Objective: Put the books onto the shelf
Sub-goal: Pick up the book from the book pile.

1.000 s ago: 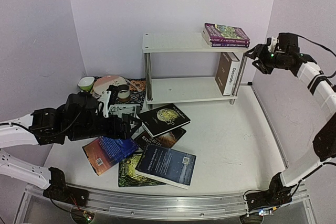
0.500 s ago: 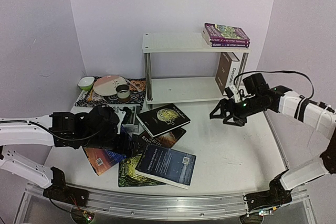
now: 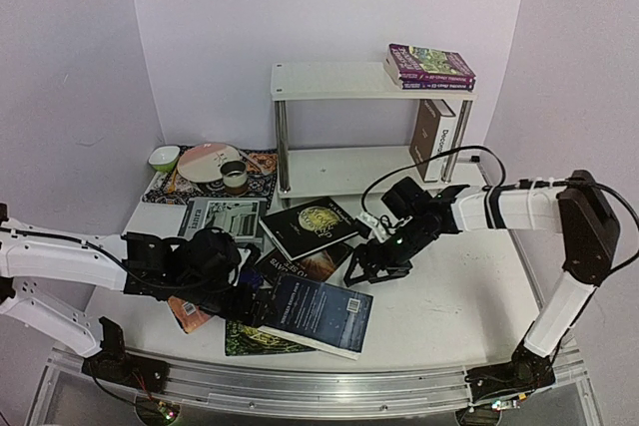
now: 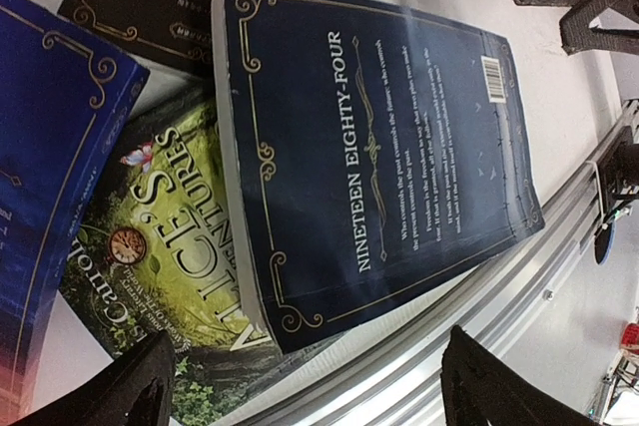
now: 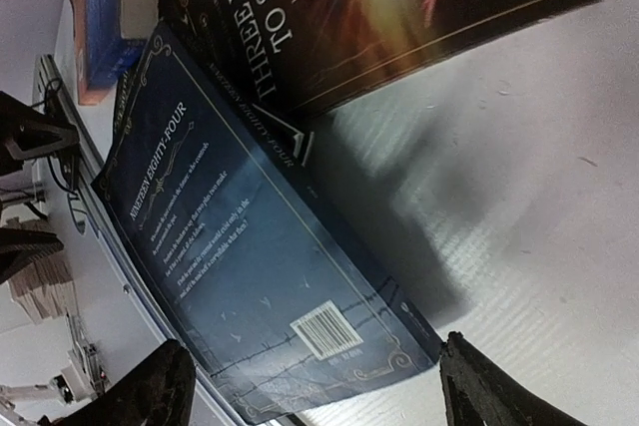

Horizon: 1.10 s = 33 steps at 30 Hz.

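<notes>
Blue book (image 3: 318, 314) is lying between left claw (image 3: 252, 302) and right claw (image 3: 361, 269), both gaping, empty. Pick-up is seemingly starting. Next is calling for gripping its edges, then lifting to the shelf (image 3: 329, 80).

Left arm (image 3: 60, 258): white link shells, bulky black wrist housings. Left base (image 3: 105, 346) is black, at 7 o'clock in the overhead view.
Right arm (image 3: 519, 209): white shells with black bands, black elbow block (image 3: 589, 221). Right base (image 3: 509, 376) is black, at 5 o'clock.
Thin black cable (image 3: 464, 150) loops above the right forearm; small green light (image 3: 397, 239) on that wrist.
Left end effector (image 4: 310, 338) and right end effector (image 5: 315, 344): matte black, tapered fingers (image 4: 130, 391).
</notes>
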Motion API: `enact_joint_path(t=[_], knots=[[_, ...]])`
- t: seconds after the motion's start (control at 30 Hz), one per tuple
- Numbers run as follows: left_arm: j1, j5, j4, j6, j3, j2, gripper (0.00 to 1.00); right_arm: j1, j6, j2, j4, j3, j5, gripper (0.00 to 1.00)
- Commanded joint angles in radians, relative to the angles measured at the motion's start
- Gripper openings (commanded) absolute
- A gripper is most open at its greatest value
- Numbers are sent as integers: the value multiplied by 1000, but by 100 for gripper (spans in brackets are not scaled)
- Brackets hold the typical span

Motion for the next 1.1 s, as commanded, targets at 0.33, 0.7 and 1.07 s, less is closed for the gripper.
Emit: enact_joint_path(t=[0.33,0.7,1.07], knots=[[0,97,64,-4,-16,102,79,67,-56,230,-8,172,-51,82],[0,96,55,14,29,218,49,104,-102,358,-6,261,-217,75],[-2,1,30,1,2,131,23,105,-105,171,-23,167,-168,10]])
